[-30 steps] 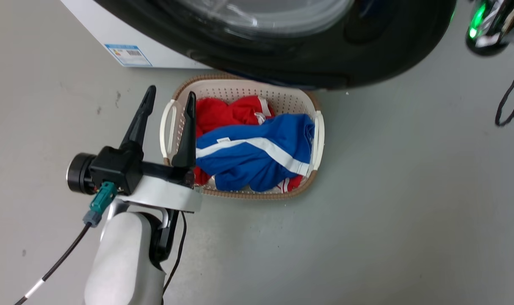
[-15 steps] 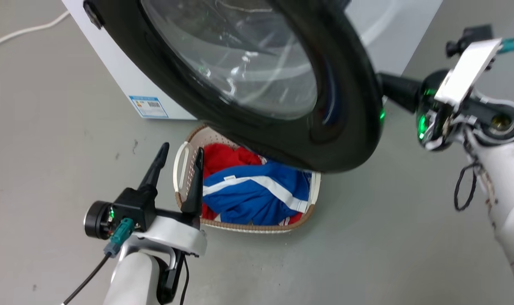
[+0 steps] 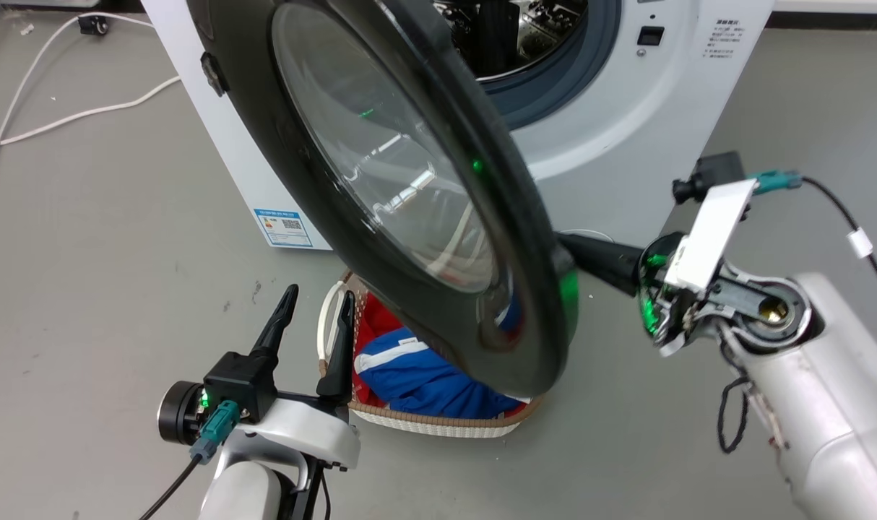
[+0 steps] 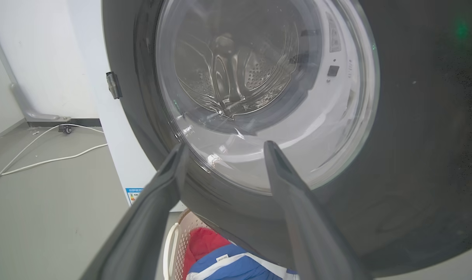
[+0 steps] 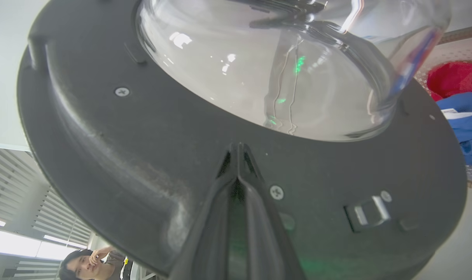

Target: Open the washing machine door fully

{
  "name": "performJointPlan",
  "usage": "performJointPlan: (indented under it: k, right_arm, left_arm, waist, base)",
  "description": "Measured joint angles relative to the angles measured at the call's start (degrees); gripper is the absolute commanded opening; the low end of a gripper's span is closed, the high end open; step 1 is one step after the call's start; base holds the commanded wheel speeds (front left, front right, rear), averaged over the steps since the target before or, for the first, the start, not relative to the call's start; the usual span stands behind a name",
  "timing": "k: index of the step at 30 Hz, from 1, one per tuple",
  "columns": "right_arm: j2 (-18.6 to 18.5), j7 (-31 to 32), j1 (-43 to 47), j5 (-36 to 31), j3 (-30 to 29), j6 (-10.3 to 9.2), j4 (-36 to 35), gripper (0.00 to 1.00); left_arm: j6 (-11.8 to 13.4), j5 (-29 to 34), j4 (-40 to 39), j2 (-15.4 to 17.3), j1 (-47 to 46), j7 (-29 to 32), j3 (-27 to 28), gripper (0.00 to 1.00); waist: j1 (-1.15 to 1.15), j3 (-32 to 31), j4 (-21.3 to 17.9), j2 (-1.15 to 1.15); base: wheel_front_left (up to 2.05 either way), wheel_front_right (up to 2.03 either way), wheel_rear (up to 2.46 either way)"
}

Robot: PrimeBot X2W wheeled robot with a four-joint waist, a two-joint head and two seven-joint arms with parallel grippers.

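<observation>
the large round glossy black washing machine door (image 3: 381, 180) with its clear glass bowl stands half swung, inner face against the tips of the right gripper (image 5: 238, 149), jaws pressed together. push along the hinge's arc, near the free edge. the left gripper (image 3: 318, 296), jaws apart and empty, faces the outer side.

From where I stood, the large round glossy black door with its bulging clear glass window (image 3: 388, 188) hung half swung out from the white washing machine cabinet (image 3: 612, 130), a wall between the two hands. The right hand (image 5: 238, 149), fingers together, sat at its inner face in the gap before the open steel drum mouth (image 3: 532, 43). A beige perforated plastic basket of red and blue clothes (image 3: 438, 427) sat under the door's lower rim. The left hand (image 3: 319, 292), fingers apart, hung just beside that basket, with bare grey floor (image 3: 106, 303) free to its left, and white cables (image 3: 63, 119) well apart.
</observation>
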Motion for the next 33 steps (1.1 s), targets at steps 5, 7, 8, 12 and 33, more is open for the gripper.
performJointPlan:
  k: [5, 7, 8, 12, 33]
  right_arm:
    - [1.5, -1.1, 3.3, 1.1, 2.1, 0.0, -3.2, 0.0]
    - [2.1, -1.5, 4.4, 1.3, 3.2, 0.0, -4.4, 0.0]
    - [2.4, -1.8, 5.0, 1.5, 3.7, 0.0, -5.1, 0.0]
    - [3.6, -2.8, 7.2, 2.4, 5.7, 0.0, -7.4, 0.0]
    - [1.3, -22.4, 16.8, 2.7, 5.5, 0.01, -16.5, 0.0]
  left_arm:
    - [0.0, -0.2, 0.3, 0.0, 0.5, 0.0, -0.2, 1.0]
    - [0.0, -0.2, 0.5, 0.0, 0.7, 0.0, -0.3, 1.0]
    - [0.0, -0.2, 0.6, 0.0, 0.9, 0.0, -0.2, 1.0]
    - [0.0, -0.3, 0.7, 0.0, 1.1, 0.0, -0.3, 1.0]
    - [0.0, -0.9, 2.4, 0.0, 2.8, 0.0, -0.6, 1.0]
  waist:
    - [0.0, -1.1, 0.2, 0.0]
    - [0.0, -1.5, 0.2, 0.0]
    - [0.0, -1.7, 0.2, 0.0]
    - [0.0, -2.2, 0.1, 0.0]
    - [0.0, -5.7, -0.1, 0.0]
  base:
    - [0.0, 0.0, 0.0]
    - [0.0, 0.0, 0.0]
    - [0.0, 0.0, 0.0]
    - [0.0, 0.0, 0.0]
    - [0.0, 0.0, 0.0]
